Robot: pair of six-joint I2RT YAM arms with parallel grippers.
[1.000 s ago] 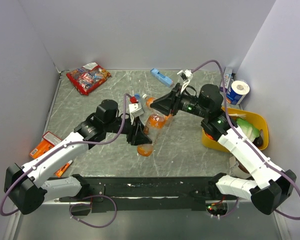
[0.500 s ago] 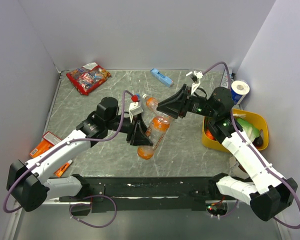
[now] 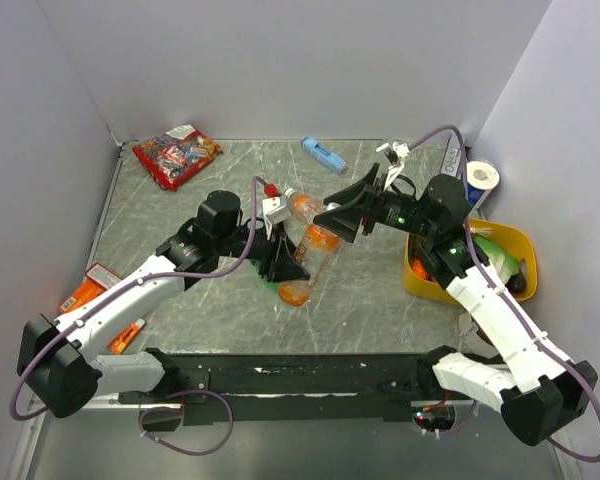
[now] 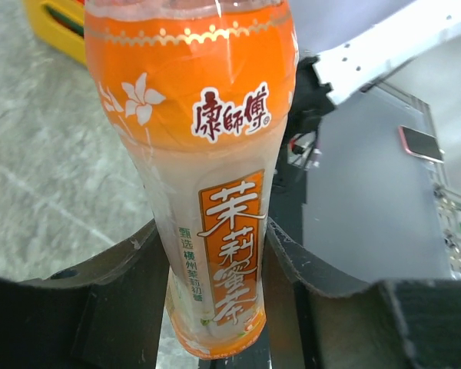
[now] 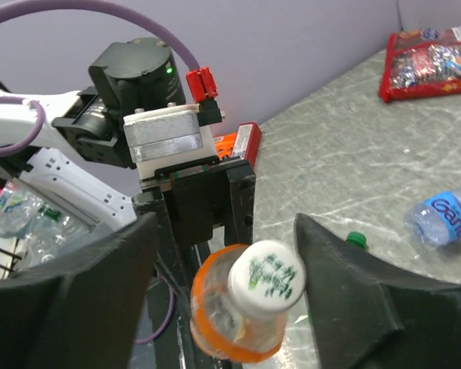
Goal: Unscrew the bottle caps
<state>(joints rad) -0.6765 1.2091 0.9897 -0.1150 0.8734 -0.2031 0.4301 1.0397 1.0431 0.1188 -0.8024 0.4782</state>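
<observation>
An orange-labelled bottle (image 3: 305, 262) (image 4: 215, 154) hangs tilted over the table, and my left gripper (image 3: 280, 262) (image 4: 215, 231) is shut on its lower body. Its white cap (image 5: 267, 280) with green print sits on the neck and points at my right gripper (image 3: 330, 222) (image 5: 227, 223). That gripper is open, with one finger on each side of the cap and the right finger close to it. A second orange bottle (image 3: 300, 206) lies on the table just behind. A clear bottle with a blue label (image 5: 446, 219) lies further off, with a loose green cap (image 5: 356, 239) near it.
A yellow bin (image 3: 520, 245) with items in it stands at the right, under my right arm. A red snack bag (image 3: 175, 155) and a flat blue box (image 3: 323, 155) lie at the back. Orange packets (image 3: 88, 288) lie by the left wall, and a blue-and-white roll (image 3: 477, 183) is at the right.
My right gripper, which was shut at the cap end of the bottle, has drawn back a little to the right and opened. My left arm has shifted the held bottle slightly.
</observation>
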